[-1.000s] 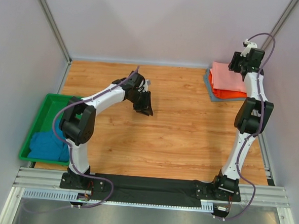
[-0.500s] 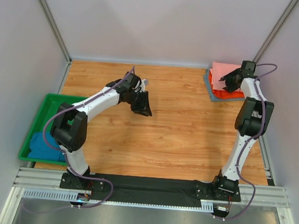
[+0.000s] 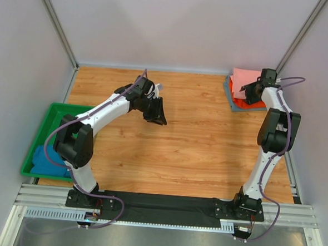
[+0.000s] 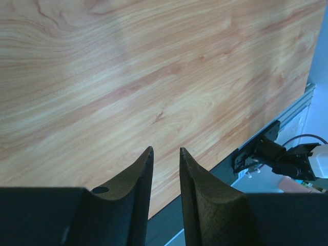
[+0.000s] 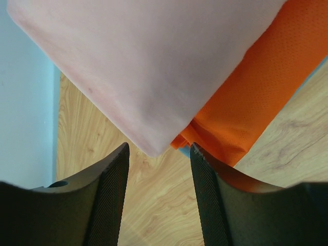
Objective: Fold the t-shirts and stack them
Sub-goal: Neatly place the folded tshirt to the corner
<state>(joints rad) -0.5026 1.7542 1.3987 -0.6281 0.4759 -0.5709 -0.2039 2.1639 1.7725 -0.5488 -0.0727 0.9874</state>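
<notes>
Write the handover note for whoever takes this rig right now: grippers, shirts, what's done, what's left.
Left gripper: open, empty, over bare table.
Right gripper: open, gripping nothing, at a corner of the salmon-pink shirt.
Shirts: salmon-pink lies on the orange-red shirt, which lies on the grey shirt, in the table's far right corner. The teal-blue shirt lies bunched in the green bin at the left edge.
Done: three folded and stacked.
Left: take out the teal-blue one, fold it, add it to the stack.

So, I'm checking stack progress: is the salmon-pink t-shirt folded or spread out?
Folded: the salmon-pink t-shirt lies as a compact rectangle with a crisp corner, stacked on the orange-red t-shirt.
</notes>
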